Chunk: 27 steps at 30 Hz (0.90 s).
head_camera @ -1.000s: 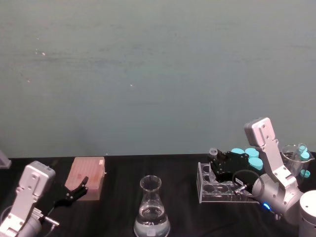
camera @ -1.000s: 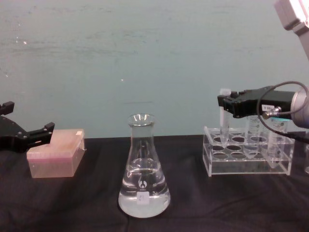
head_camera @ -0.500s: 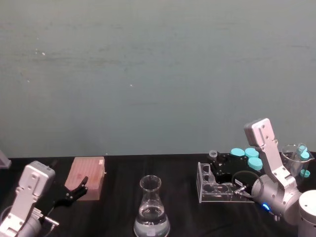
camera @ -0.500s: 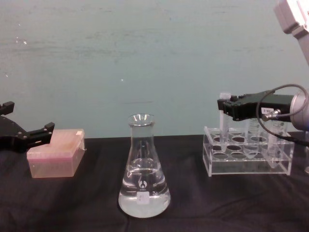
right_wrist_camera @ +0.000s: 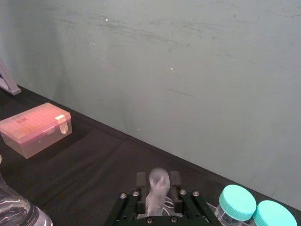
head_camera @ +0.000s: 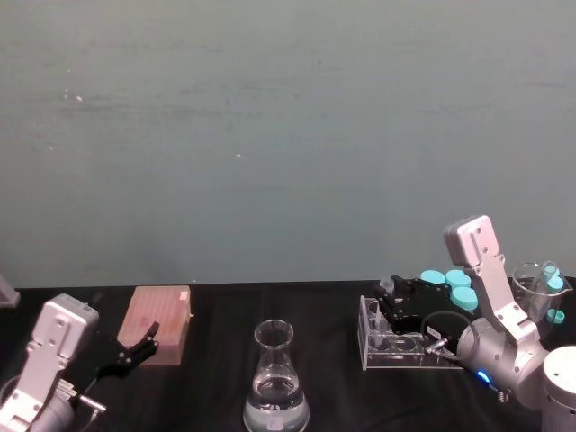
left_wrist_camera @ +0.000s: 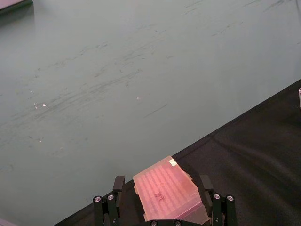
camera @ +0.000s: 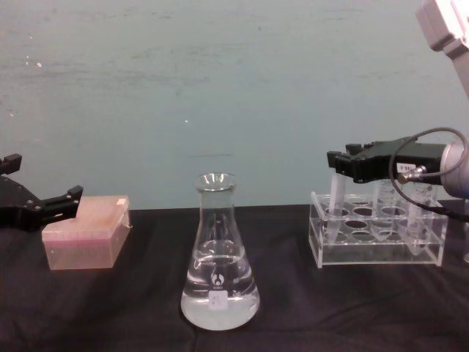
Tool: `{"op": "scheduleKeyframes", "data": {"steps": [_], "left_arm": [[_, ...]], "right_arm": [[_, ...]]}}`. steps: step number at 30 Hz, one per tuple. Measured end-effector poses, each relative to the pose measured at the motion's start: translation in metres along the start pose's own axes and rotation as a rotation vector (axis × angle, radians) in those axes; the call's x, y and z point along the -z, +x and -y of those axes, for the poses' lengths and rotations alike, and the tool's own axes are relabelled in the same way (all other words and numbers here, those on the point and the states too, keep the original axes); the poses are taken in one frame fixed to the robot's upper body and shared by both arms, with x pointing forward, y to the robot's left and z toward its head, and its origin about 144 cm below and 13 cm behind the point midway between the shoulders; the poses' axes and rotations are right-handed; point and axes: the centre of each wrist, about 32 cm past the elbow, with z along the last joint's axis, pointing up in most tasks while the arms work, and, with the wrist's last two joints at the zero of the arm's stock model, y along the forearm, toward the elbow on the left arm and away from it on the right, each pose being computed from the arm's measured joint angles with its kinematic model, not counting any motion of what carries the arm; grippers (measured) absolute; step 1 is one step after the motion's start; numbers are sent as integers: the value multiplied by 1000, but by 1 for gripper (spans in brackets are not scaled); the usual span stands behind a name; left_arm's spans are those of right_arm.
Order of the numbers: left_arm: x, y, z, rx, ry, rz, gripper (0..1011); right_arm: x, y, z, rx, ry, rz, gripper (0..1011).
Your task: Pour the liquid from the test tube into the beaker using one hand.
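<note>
Right tool [camera: 336,163] apparently just let go of test tube [camera: 333,196], in rack [camera: 375,240]

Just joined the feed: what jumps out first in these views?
The beaker, partly filled with clear liquid, stands front and centre on the black table. To its right, the right gripper has released the test tube into the clear rack. The left gripper waits open by the pink box.
</note>
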Motion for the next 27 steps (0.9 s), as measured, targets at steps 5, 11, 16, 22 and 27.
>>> {"op": "scheduleKeyframes", "data": {"steps": [5, 11, 16, 22, 27], "left_arm": [[0, 0, 0, 0, 0, 0, 1000], [0, 0, 0, 0, 0, 0, 1000], [0, 0, 0, 0, 0, 0, 1000], [0, 0, 0, 0, 0, 0, 1000], [0, 0, 0, 0, 0, 0, 1000]], "right_arm": [[0, 0, 0, 0, 0, 1, 450], [0, 0, 0, 0, 0, 2, 653], [0, 0, 0, 0, 1, 3, 790], [0, 0, 0, 0, 1, 4, 960], [0, 0, 0, 0, 1, 4, 1002]]}}
